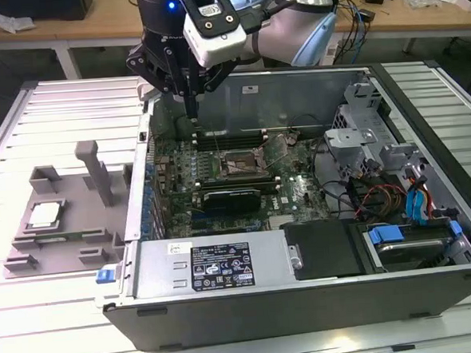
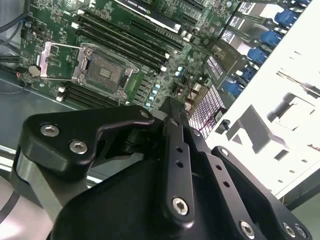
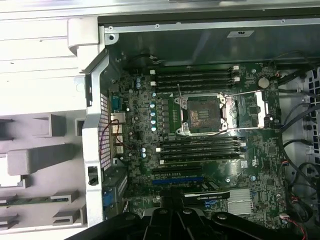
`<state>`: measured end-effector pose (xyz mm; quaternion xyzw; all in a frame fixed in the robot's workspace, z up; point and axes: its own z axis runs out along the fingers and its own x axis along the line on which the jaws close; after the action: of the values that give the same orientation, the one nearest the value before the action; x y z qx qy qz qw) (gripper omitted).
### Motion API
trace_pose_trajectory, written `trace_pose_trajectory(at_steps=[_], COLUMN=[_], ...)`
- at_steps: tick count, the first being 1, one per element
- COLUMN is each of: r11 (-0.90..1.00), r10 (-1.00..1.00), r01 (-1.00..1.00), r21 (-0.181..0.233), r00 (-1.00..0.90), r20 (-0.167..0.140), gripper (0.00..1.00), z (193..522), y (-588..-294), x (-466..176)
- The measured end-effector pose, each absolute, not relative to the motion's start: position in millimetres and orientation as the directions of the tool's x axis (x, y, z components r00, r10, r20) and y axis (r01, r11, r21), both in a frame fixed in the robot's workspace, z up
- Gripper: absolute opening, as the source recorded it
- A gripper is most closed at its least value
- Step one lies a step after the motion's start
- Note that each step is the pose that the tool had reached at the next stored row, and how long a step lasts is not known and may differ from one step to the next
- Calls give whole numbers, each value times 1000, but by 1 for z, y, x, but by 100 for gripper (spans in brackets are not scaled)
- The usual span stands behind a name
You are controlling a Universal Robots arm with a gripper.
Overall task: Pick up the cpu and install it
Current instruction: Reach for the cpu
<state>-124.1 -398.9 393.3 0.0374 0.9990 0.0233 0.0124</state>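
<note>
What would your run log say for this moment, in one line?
gripper: over open computer case | cpu: on grey tray, exterior view's left, untouched | socket: open, empty

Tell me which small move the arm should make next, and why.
Probably shift the gripper toward the exterior view's left, above the cpu: it lies on the grey fixture outside the case, while the gripper hangs over the motherboard, and the socket is open and empty.
</note>
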Motion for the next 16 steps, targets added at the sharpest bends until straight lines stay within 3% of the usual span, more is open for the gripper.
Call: trace_pose_trajectory(at_steps=[16], r11=[996], r10=[75], r01=[74], r21=[47], r00=[-997], r20=[-23], gripper=[11], z=[393], y=[-398], x=[-149])
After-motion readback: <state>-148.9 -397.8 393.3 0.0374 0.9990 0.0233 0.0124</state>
